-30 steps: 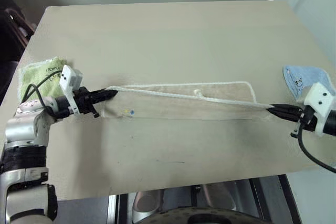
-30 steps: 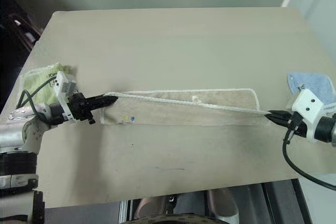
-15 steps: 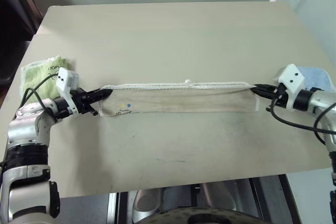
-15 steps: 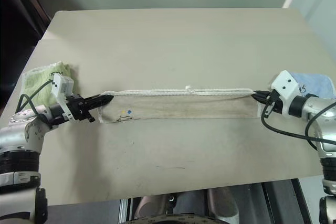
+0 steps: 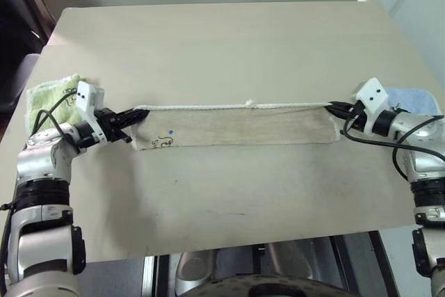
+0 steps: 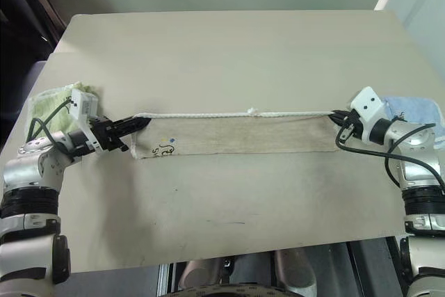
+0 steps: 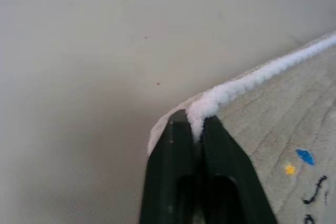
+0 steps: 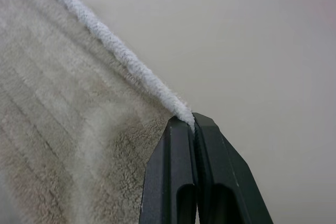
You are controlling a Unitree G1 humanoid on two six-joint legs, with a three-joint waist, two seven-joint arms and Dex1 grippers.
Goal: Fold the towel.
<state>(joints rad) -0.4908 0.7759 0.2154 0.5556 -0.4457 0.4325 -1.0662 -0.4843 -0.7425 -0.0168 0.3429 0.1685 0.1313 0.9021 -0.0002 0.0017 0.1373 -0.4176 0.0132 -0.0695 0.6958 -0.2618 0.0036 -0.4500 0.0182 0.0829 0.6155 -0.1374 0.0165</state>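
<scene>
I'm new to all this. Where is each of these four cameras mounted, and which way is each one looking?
Left and right eye views: on the head, looking forward and down at the table and towel; both arms show.
Left wrist view: on the left wrist, looking along the left end effector, pinching the towel's white corded corner.
Right wrist view: on the right wrist, looking along the right end effector, pinching the opposite corner.
Shared: the eye views show the same scene; all four show the towel.

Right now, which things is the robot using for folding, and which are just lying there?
For the job:
beige towel
left claw, pinching one towel corner
right claw, pinching the other corner

Just lying about:
green towel
blue towel
</scene>
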